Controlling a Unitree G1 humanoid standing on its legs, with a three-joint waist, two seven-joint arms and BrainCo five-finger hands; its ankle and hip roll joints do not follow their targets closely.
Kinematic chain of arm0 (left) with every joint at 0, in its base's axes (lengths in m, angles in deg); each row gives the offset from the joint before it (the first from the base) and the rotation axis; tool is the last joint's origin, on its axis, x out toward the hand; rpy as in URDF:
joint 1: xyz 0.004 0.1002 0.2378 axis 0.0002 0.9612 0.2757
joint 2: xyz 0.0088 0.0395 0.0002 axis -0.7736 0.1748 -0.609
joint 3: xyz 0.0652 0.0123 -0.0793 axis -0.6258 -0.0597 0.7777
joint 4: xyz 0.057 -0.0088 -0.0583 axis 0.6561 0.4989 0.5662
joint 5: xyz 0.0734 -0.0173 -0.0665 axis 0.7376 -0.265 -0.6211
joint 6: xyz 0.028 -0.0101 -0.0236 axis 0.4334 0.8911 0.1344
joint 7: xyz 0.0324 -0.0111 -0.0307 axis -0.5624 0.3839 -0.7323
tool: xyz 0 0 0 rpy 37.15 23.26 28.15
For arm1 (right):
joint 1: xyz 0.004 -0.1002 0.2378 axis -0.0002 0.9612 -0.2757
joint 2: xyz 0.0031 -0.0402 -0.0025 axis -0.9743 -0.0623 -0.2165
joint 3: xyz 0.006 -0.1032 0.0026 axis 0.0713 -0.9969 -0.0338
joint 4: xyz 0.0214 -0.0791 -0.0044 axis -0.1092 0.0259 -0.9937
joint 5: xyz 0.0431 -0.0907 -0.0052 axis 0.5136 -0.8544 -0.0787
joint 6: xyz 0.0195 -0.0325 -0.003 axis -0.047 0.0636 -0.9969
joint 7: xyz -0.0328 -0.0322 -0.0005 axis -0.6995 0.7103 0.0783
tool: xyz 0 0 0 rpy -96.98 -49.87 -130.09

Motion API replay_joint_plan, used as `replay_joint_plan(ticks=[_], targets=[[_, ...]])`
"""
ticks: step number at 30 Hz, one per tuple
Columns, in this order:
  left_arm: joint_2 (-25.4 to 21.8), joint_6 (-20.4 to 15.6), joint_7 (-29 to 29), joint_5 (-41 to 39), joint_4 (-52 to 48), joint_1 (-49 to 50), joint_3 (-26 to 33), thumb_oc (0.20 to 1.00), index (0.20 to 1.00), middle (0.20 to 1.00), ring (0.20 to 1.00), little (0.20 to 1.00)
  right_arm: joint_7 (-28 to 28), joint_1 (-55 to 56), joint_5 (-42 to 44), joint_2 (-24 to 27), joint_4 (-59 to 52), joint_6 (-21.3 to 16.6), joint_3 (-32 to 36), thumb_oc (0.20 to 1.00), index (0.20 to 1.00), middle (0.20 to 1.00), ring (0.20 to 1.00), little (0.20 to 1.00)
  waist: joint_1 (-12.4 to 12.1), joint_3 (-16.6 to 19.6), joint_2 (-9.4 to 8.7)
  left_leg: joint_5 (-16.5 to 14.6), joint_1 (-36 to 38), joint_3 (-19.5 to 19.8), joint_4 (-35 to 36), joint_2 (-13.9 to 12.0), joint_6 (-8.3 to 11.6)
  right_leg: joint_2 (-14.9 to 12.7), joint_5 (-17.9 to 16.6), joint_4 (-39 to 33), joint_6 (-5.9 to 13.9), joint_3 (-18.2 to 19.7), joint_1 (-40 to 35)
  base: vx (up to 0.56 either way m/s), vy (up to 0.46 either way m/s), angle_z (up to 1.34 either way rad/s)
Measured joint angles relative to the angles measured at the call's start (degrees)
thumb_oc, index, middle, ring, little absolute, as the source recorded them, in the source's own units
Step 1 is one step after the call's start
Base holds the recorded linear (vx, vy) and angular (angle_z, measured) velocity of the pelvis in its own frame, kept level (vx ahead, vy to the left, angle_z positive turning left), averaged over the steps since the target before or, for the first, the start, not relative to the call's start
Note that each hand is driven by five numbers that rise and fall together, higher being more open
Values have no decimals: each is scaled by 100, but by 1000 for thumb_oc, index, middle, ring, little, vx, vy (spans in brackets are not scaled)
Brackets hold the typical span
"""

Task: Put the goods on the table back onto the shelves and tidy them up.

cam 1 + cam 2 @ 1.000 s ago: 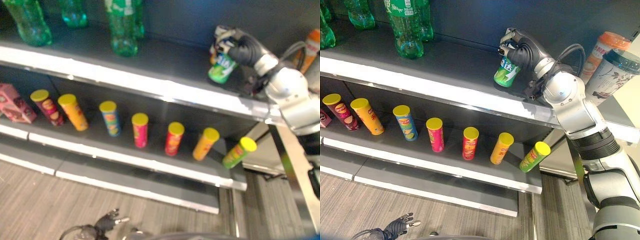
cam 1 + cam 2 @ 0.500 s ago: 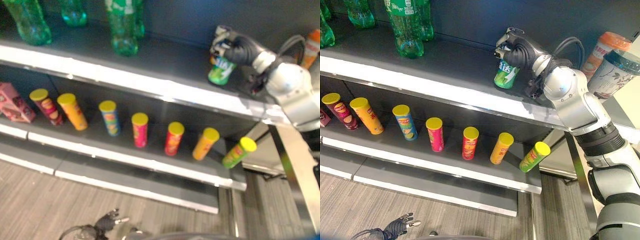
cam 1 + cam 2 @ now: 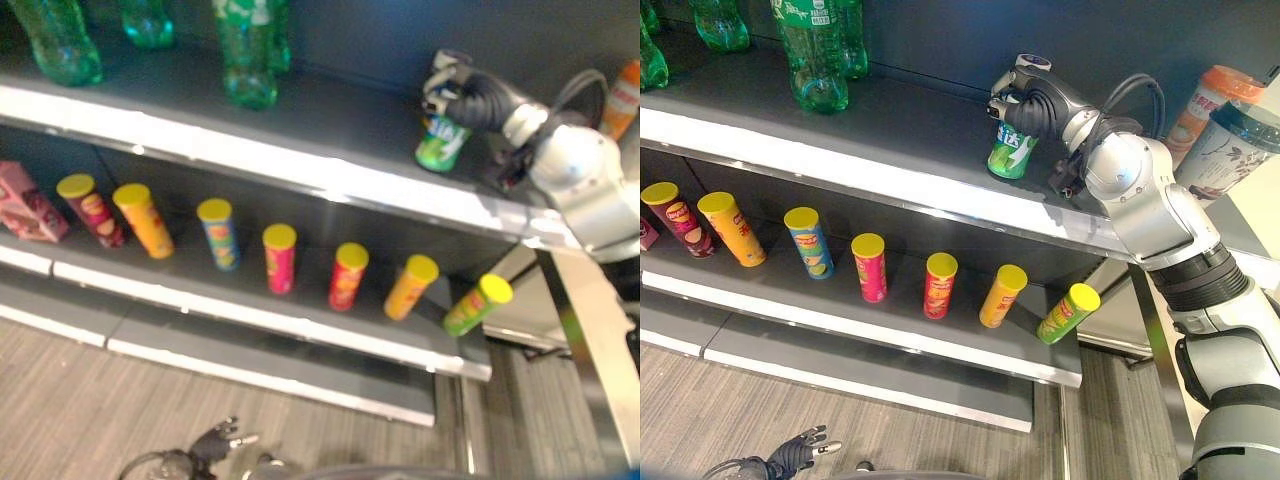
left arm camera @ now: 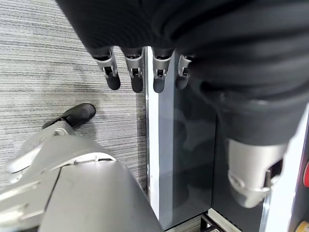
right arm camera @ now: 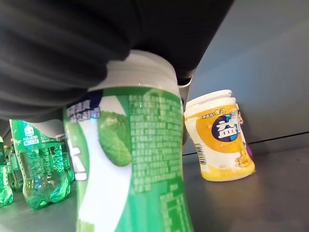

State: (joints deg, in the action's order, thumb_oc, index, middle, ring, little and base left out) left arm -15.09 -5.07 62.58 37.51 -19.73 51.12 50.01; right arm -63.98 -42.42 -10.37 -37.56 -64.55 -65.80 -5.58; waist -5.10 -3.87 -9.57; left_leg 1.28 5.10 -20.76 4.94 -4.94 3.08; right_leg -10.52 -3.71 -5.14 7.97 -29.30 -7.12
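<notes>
The right hand (image 3: 1035, 100) is clenched around the top of a green and white gum bottle (image 3: 1010, 148), fingers wrapped over its white cap, holding it upright with its base on or just above the upper shelf (image 3: 890, 125), near the front edge; whether the base touches the shelf cannot be told. In the right wrist view the same bottle stands close before the camera, and behind it, near the dark back wall, a yellow and white gum jar (image 5: 218, 140) rests on the shelf, leaning slightly. Further along the upper shelf, to the robot's left, stand several green plastic bottles (image 3: 812, 50). To the right of the arm are two tall lidded cups (image 3: 1220, 130), one orange-capped and one dark-lidded. The lower shelf (image 3: 900, 320) carries a spaced row of chip tubes with yellow lids (image 3: 869, 266), red, orange, blue, and green among them. The left hand (image 4: 140, 72) hangs low with its fingers relaxed and holding nothing, above the grey wood-grain floor (image 4: 48, 63) beside the shelf's base.
</notes>
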Motion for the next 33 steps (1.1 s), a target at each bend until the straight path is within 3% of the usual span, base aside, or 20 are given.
replay_joint_plan(ticks=[17, 18, 19, 20, 21, 33], targets=[[-17, -13, -3, 0, -5, -5, -1, 1000, 1000, 1000, 1000, 1000, -41, 21, -9, 1, 0, 3, 34, 200, 200, 200, 200, 200, 17, -29, 46, 2, 41, 4, -1, 2, 1, -1, 0, 0, 0, -1, -42, 0, 0, 0], [-17, -14, -2, 0, -6, -6, -1, 1000, 1000, 1000, 1000, 1000, -47, 21, -10, 1, 0, 3, 34, 253, 253, 253, 253, 253, 17, -30, 49, 2, 45, 3, -1, 1, 1, -1, 0, 0, 0, -1, -45, 0, 0, 0], [-17, -14, -2, 0, -6, -5, -1, 1000, 1000, 1000, 1000, 1000, -62, 21, -12, 1, 0, 3, 34, 253, 253, 253, 253, 253, 23, -30, 54, 2, 48, 3, -1, 2, 1, -2, 0, 0, 0, 0, -47, 0, 0, 0], [-17, -14, -2, 0, -5, -5, -1, 1000, 1000, 1000, 1000, 1000, -71, 21, -13, 1, -1, 2, 35, 802, 802, 802, 802, 802, 24, -28, 57, 2, 48, 2, -1, 2, 1, -2, 0, 0, 0, 1, -48, 0, 0, 0], [-17, -14, -2, 0, -5, -5, -1, 1000, 1000, 1000, 1000, 1000, -75, 21, -13, 1, -1, 2, 35, 1000, 1000, 1000, 1000, 1000, 24, -28, 61, 2, 51, 1, -1, 2, 1, -2, 0, 0, 0, 1, -49, 0, 0, 0], [-16, -15, -1, 1, 1, -5, -1, 1000, 1000, 1000, 1000, 1000, -61, 22, -57, 2, -3, -4, 43, 1000, 1000, 1000, 1000, 1000, 20, -21, 94, 2, 68, -4, 0, 1, 1, 0, 0, 0, -1, 7, -63, 0, 0, 0]])
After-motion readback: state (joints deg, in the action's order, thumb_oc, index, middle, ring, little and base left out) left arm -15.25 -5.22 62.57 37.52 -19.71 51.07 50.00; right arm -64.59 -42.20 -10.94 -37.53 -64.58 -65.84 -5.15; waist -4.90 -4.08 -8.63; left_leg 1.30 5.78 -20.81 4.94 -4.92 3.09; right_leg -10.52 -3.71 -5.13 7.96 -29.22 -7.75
